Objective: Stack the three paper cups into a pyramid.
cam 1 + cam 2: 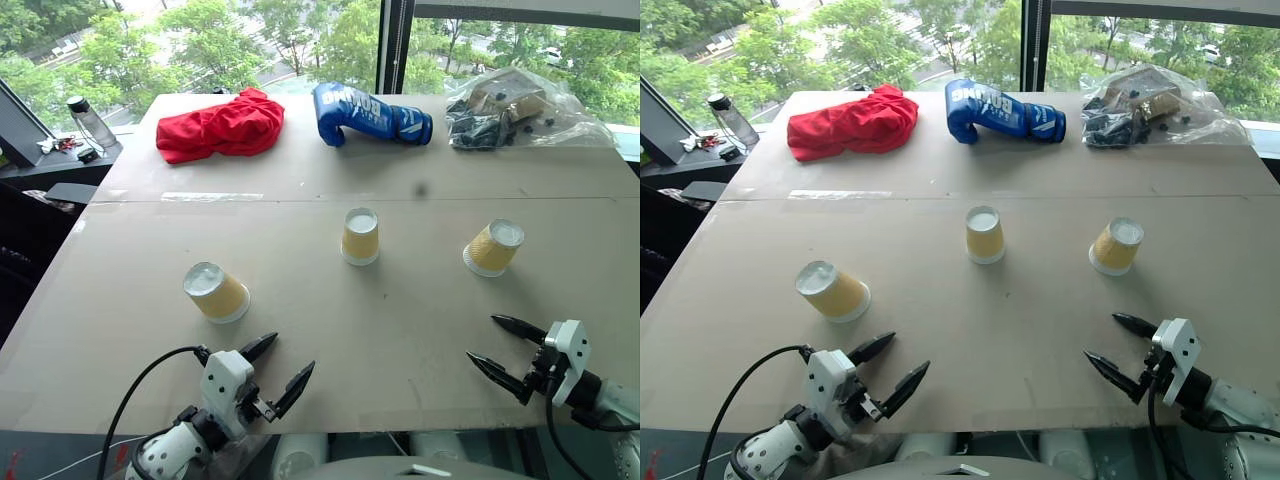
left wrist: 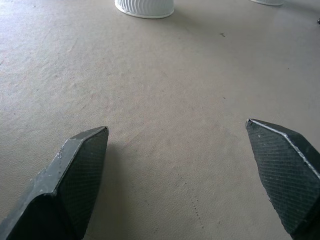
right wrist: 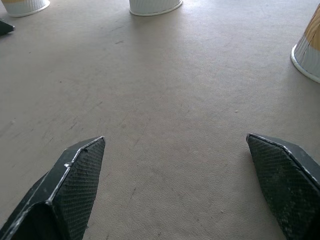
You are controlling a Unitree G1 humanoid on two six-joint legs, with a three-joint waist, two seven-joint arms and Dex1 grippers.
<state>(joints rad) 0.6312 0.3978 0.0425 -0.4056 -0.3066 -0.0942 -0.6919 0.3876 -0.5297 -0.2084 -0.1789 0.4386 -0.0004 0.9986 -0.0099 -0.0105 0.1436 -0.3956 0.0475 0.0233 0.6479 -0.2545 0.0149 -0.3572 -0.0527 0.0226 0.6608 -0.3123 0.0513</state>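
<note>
Three paper cups stand upside down and apart on the brown table [image 1: 400,300], with ribbed yellow-tan sides and white bases up. One cup is at the left [image 1: 216,292], one in the middle [image 1: 360,237], one at the right [image 1: 493,247]. My left gripper [image 1: 290,355] is open just above the table's near edge, a little right of and nearer than the left cup, holding nothing. My right gripper [image 1: 483,338] is open near the front edge too, nearer than the right cup. In the right wrist view the right cup's rim [image 3: 307,50] lies beyond the fingers.
Along the far edge lie a red cloth [image 1: 222,127], a blue boxing glove [image 1: 368,115] and a clear plastic bag of dark parts [image 1: 520,108]. A bottle [image 1: 92,122] stands on a side ledge at the far left. A seam crosses the table behind the cups.
</note>
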